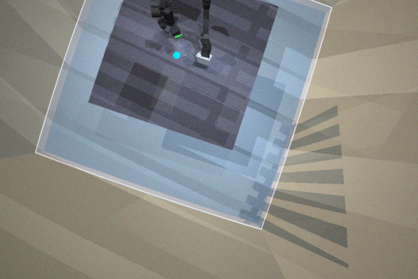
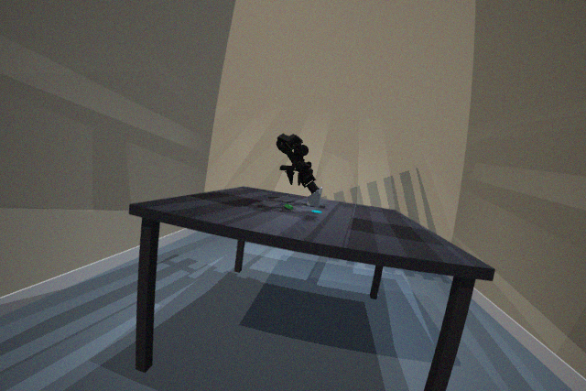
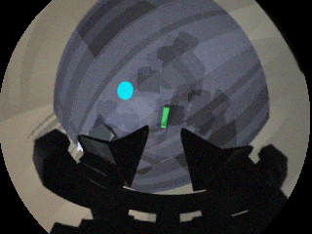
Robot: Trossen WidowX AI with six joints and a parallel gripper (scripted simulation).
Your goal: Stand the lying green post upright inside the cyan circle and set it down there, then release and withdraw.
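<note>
The green post point(image 1: 178, 35) point(image 2: 288, 207) point(image 3: 165, 117) lies on its side on the dark table. The flat cyan circle point(image 1: 176, 55) point(image 2: 316, 211) point(image 3: 125, 91) is a short way from it, with nothing standing on it. My gripper point(image 2: 295, 184) point(image 3: 165, 129) is open about halfway and empty. It points down and hangs above the table near the post. In the wrist view the post shows just beyond the gap between the fingertips, with its long side running roughly along my view between them. In the top view the gripper's fingertips are hard to make out.
The arm's white base point(image 1: 204, 59) point(image 2: 315, 198) stands on the table point(image 1: 189, 100) point(image 2: 330, 235), to the right of the cyan circle in the top view. The arm bends up and over from it. Patchy shadows fall across the table top.
</note>
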